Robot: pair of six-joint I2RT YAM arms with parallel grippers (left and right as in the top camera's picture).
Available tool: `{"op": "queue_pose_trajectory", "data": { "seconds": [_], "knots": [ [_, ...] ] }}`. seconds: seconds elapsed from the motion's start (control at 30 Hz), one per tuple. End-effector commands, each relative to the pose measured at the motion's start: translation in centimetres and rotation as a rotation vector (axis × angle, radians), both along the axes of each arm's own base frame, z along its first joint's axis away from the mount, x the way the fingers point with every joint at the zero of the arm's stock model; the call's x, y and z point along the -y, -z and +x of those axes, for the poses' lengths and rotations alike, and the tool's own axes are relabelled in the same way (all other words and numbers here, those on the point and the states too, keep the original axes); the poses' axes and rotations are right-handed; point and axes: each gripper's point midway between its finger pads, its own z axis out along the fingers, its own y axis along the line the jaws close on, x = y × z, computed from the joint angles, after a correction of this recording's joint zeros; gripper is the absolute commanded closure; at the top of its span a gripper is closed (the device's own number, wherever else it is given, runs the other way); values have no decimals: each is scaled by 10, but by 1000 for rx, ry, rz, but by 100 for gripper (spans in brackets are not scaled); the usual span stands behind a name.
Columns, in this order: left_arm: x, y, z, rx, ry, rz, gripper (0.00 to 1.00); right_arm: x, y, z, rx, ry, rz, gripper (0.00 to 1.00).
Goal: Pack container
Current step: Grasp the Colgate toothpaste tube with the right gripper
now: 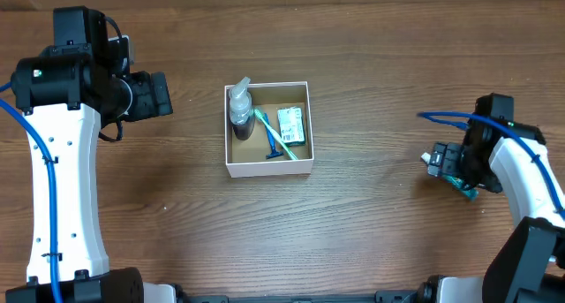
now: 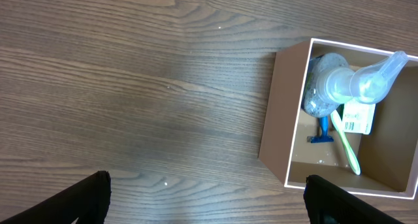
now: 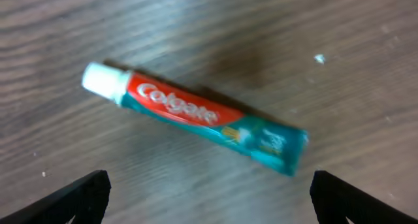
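The container [image 1: 269,170], a white-walled box with a brown inside, stands mid-table. It holds a clear pump bottle [image 1: 240,109], a green toothbrush [image 1: 275,137], a blue razor [image 1: 272,151] and a small green and white packet [image 1: 290,124]. It also shows at the right of the left wrist view [image 2: 297,119]. A red and teal Colgate toothpaste tube [image 3: 196,116] lies on the table under my right gripper [image 3: 209,198], which is open and above it, not touching. My left gripper [image 2: 208,198] is open and empty over bare wood, left of the container.
The tabletop is dark wood. The left arm [image 1: 62,162] stands along the left side and the right arm [image 1: 530,188] at the far right. The toothpaste's teal end [image 1: 465,190] peeks out beneath the right gripper in the overhead view.
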Motion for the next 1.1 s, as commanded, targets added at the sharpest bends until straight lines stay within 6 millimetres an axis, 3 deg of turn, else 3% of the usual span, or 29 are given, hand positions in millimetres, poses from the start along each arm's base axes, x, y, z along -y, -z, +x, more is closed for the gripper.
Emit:
{"op": "queue_pose_trajectory", "data": {
  "seconds": [0.0, 0.37, 0.67, 0.87, 1.07],
  "knots": [
    [4, 1, 0, -3, 1, -13, 7, -5, 8, 3, 27, -74, 19, 0],
    [4, 2, 0, -6, 1, -14, 7, -1, 24, 17, 89, -215, -27, 0],
    [4, 3, -4, -20, 1, -15, 7, -4, 52, 7, -11, -268, 6, 2],
    [4, 3, -4, -22, 1, -15, 7, -5, 59, 7, -20, -269, 19, 2],
    [4, 3, -4, -23, 1, -15, 7, -17, 59, 11, 8, -278, 85, 16]
  ]
}}
